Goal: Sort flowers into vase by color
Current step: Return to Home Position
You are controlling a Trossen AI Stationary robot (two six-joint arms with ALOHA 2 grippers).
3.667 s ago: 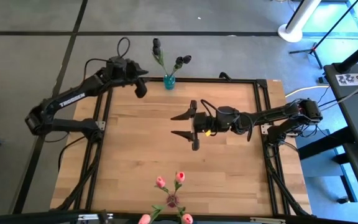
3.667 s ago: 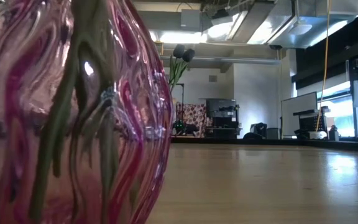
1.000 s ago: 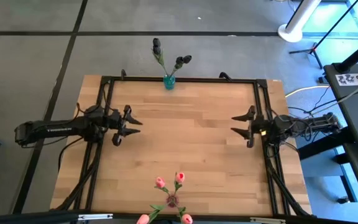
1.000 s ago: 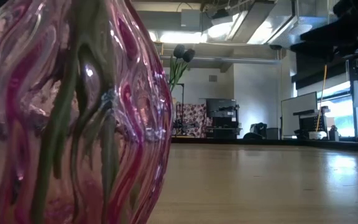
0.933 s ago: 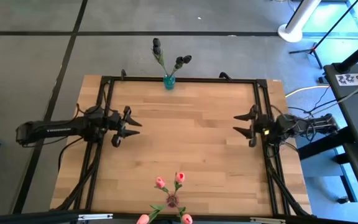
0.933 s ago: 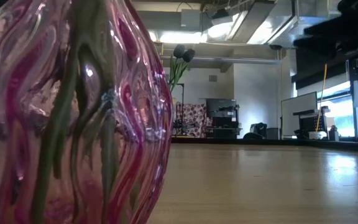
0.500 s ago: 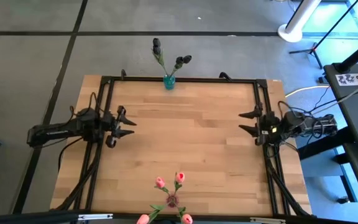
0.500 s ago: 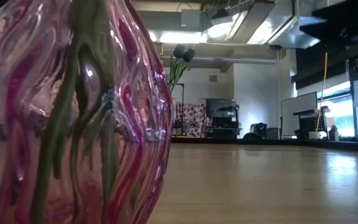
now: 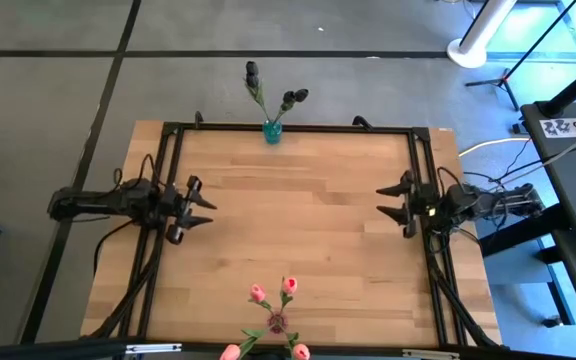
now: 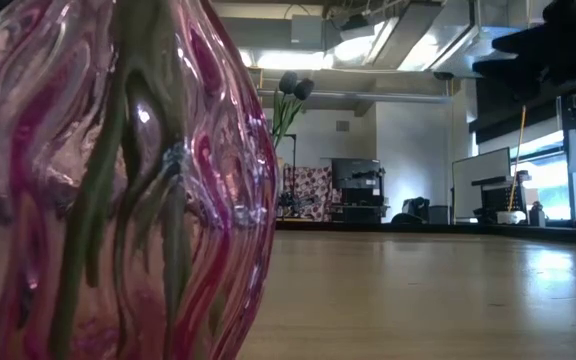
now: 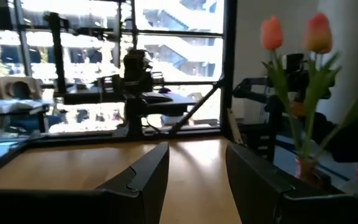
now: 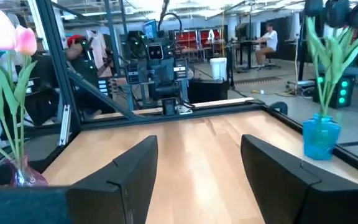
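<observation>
Both arms are pulled out to the sides of the tabletop (image 9: 298, 235). The left tool (image 9: 201, 206) sits over the left edge and the right tool (image 9: 382, 203) over the right edge, facing each other across the bare wood, well apart. Each has its fingers spread apart with nothing between them. The wrist views back that up: you see the left arm's fingers (image 11: 146, 177) and the right arm's fingers (image 12: 129, 169) with just empty wood in the gap.

The flowers look sorted. The dark flowers (image 9: 293, 98) stand in the little blue vase (image 9: 272, 131) at the middle of the far edge, heads leaning outward past the edge. The pink flowers (image 9: 259, 293) are in the pink vase (image 9: 278, 323) at the middle of the near edge; I count four pink heads from above, two of them right at the frame's bottom. No loose stems are lying on the wood.

The low view is almost filled by the pink glass with green stems inside it, and the dark heads show small in the distance. A person (image 12: 269, 38) sits in the room behind.
</observation>
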